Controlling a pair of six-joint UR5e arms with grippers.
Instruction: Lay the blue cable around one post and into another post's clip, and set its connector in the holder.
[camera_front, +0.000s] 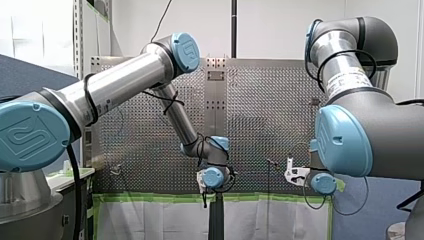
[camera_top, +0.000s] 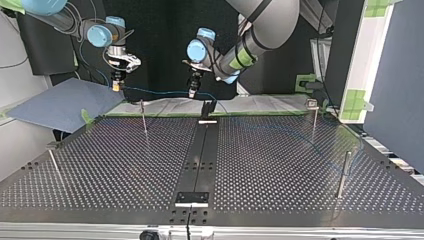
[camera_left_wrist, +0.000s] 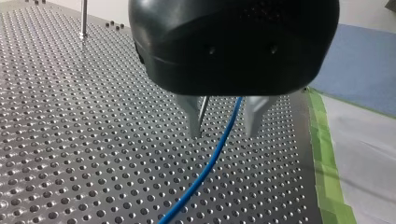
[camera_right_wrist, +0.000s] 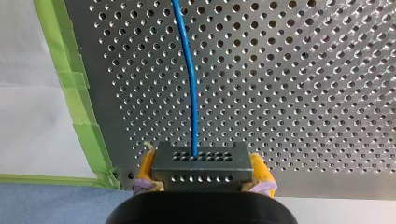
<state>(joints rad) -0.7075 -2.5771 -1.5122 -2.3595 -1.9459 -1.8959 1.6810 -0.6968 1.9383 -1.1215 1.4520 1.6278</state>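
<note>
Blue cable hangs stretched in the air between the two end effectors, above the surface edge on the arms' side. A fainter stretch seems to trail across the surface toward the top view's right edge.

Step in hand, by my read: carrying the cable in. Routing is not yet done: the cable is around no post and in no clip, and the connector is not in the holder.

Right end effector is clamped on the grey connector, yellow pads on both its sides, and the cable leaves its front face. Left end effector has metal fingers narrowly apart, with the cable running between them and no clear pinch.

Next move probably calls for a loop around the thin post near that edge. Then the cable gets pressed into the clipped post and the connector lowered into the holder at the edge's middle, keeping the cable taut.
</note>
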